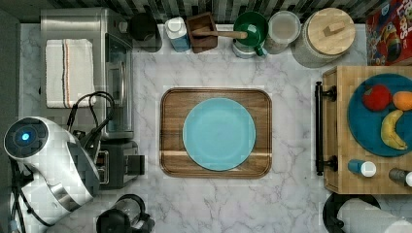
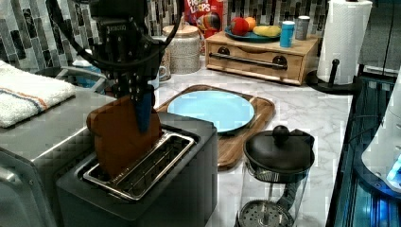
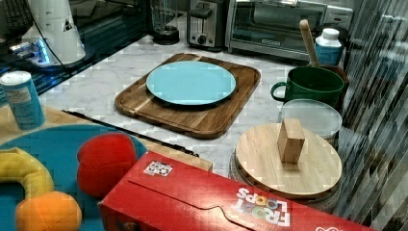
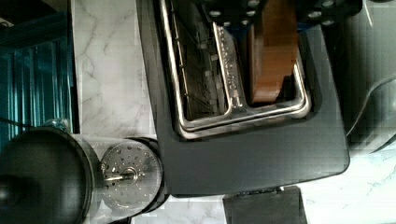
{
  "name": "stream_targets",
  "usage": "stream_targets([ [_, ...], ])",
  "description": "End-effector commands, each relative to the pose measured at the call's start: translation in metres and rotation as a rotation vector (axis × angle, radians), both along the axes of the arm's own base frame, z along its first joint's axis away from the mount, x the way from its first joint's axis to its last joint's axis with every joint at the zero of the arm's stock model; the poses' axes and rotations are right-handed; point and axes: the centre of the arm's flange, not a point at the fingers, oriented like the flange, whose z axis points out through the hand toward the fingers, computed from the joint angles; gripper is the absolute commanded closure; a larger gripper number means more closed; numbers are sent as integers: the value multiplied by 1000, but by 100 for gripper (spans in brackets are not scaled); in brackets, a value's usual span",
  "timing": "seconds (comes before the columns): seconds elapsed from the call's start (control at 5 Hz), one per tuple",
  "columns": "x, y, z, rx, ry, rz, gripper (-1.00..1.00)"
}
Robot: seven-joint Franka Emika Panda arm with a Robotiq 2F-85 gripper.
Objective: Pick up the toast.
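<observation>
We have the gripper clamped on the toast, which stands upright, half risen from the toaster's slot nearer the oven (the other slot looks empty), so the next move, we judge, calls for a straight lift clear of the slot.

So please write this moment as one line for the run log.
gripper: shut on toast | toast: upright, partly in toaster slot | plate: bare, on tray
</observation>
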Motion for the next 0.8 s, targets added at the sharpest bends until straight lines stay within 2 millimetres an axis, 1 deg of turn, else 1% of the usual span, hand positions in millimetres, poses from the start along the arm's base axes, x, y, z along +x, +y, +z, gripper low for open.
stream_targets([
  [0.2,-48,61,161,222,-179,177,100],
  [0.4,-47,45,171,243,-193,202,100],
  [0.6,-40,16,160,212,-203,219,100],
  [0.8,-25,-42,145,154,-207,203,100],
])
